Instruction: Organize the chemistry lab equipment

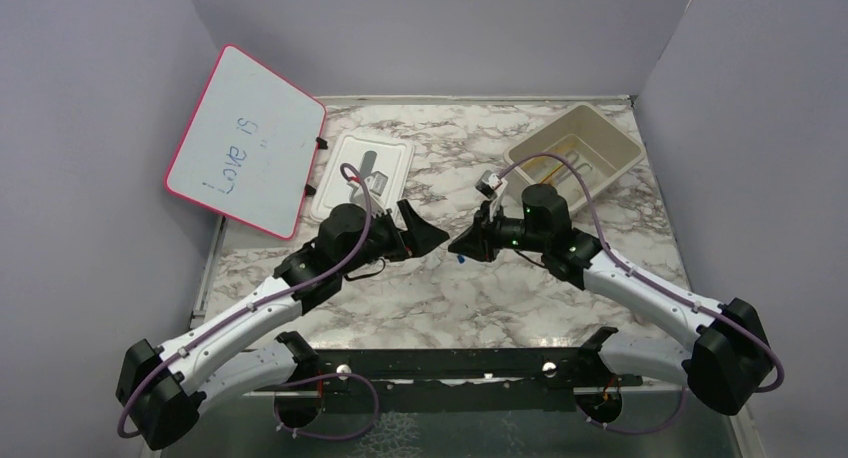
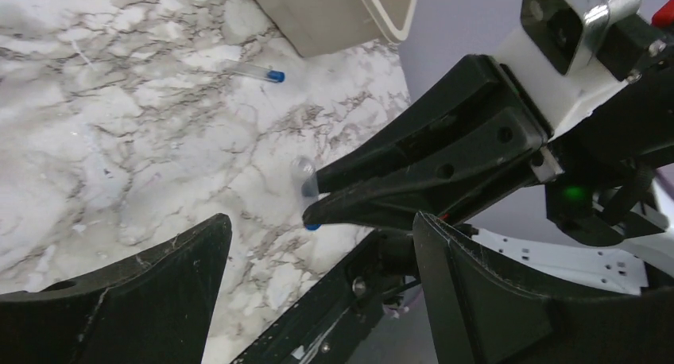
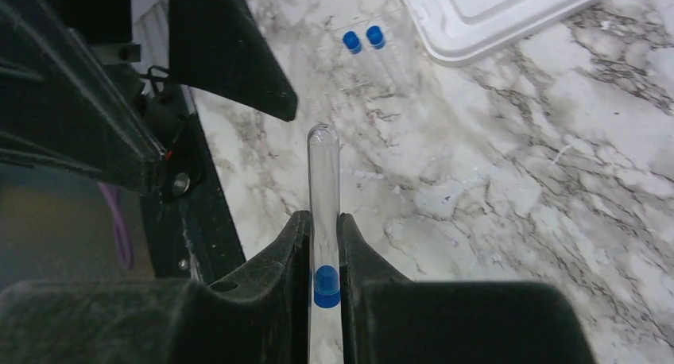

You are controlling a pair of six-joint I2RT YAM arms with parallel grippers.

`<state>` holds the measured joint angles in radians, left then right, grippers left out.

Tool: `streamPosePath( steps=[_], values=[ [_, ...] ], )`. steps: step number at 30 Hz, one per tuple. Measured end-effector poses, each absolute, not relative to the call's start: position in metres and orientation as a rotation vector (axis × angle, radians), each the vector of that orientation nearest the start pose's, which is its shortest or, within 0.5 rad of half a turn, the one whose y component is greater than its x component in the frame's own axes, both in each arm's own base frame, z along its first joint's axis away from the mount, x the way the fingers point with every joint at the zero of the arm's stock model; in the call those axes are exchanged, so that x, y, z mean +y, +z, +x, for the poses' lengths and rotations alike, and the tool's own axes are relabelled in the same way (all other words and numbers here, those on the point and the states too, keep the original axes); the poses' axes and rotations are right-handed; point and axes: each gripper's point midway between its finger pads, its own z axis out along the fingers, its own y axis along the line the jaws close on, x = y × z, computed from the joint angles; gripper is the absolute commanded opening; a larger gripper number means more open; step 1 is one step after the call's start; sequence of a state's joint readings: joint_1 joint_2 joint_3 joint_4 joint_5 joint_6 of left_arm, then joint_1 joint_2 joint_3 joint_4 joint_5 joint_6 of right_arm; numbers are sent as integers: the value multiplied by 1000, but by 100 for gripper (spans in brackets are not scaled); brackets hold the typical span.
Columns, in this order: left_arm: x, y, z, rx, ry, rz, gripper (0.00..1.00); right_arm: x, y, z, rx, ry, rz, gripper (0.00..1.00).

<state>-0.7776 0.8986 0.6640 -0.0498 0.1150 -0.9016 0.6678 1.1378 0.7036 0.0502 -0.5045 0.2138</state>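
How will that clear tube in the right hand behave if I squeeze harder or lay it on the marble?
The tube looks thin-walled, clear and smooth, so it is probably light, slippery and maybe crackable under a harder pinch from the right hand. Round and straight, it would likely roll on the table.

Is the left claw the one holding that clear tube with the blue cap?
No, the clear tube is clamped in the right gripper, as that arm's own wrist camera shows.

Clear blue-capped tube [image 3: 323, 169], pinched in right gripper [image 3: 323, 221]
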Motion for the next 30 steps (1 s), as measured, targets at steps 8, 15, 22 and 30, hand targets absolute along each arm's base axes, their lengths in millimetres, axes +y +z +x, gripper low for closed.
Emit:
streamPosePath(
  steps=[8,15,22,30],
  values=[
    [-288,242,208,2044,-1330,-81,60,298,192,195,1820,1186,-929,12],
    [-293,238,207,2073,-1356,-91,44,301,201,193,1783,1209,-954,12],
    [-294,228,207,2107,-1350,-85,24,303,199,193,1785,1219,-967,13],
    [-292,223,205,2106,-1333,-60,10,304,201,192,1798,1235,-949,32]
  ],
)
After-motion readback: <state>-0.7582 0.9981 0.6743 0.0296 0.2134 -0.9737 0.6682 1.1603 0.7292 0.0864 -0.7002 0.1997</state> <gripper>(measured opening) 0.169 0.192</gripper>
